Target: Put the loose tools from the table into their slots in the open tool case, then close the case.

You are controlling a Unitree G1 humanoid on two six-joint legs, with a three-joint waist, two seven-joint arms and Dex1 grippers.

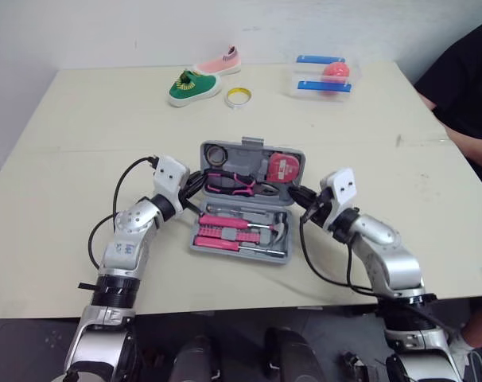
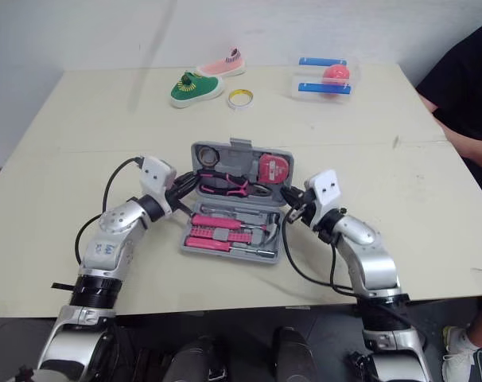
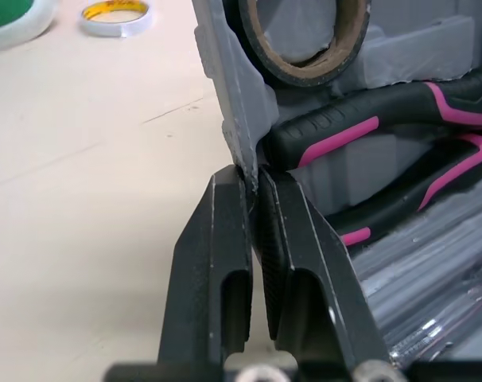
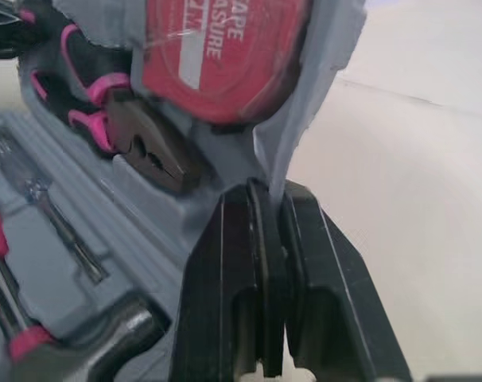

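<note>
Lying crosswise, the tool case (image 1: 225,251) has jaws pinching both lid (image 1: 253,145) ends.

Bright, even light, faint soft shadows on the table (image 1: 82,119), slight blur in 2 wrist views

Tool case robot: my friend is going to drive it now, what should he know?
Left gripper: shut on the left edge of the lid.
Right gripper: shut on the lid's right edge.
Tool case: open on the table, in front of the robot.
Done: pliers, tape measure and tape roll sit in the lid; hammer and screwdrivers sit in the base.
Left: swing the lid down with both grippers and close the case.
</note>
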